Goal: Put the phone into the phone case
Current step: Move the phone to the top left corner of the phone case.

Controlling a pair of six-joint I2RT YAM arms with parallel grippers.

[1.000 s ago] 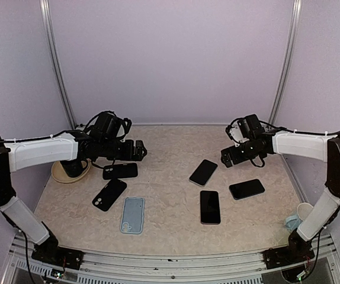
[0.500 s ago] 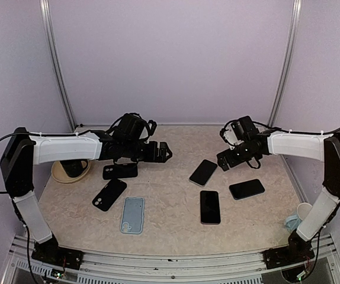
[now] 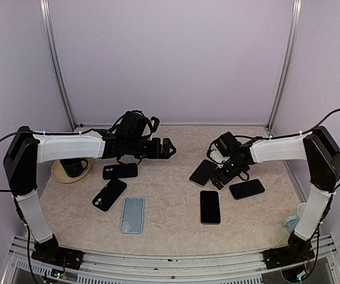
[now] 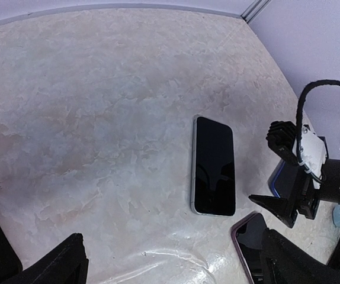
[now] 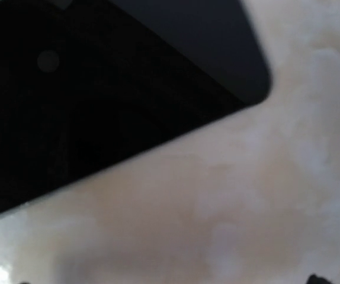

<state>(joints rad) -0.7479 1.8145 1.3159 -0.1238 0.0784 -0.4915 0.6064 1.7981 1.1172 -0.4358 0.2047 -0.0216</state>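
Phones, three black slabs, lie on the right half of the beige marble-patterned table (image 3: 170, 236): a slanted black phone (image 3: 204, 172) farthest back, an upright black phone (image 3: 210, 206) just nearer the arm bases, and a crosswise black phone (image 3: 246, 189) to their right, none touching another. The right gripper (image 3: 223, 176) hangs low between the slanted black phone and the crosswise black phone, its jaws spread wide with nothing in them. In the left wrist view one of its fingertips stands just beside the slanted phone's long edge, and whether it touches cannot be told. The right wrist view is blurred and shows a black phone corner filling the upper left over bare marble. The left gripper (image 3: 167, 149) hovers above the table's middle toward the back, jaws likewise spread and empty, well apart from every phone. On the left half lie the cases: a light blue phone case (image 3: 132, 215) nearest the bases, a slanted black phone case (image 3: 109, 194) just to its left, and a crosswise black phone case (image 3: 120, 171) behind that, below the left arm. All three phones lie well apart from the cases. A tan round dish (image 3: 55, 173) holding a dark cup (image 3: 72, 167) stands at the table's left edge.
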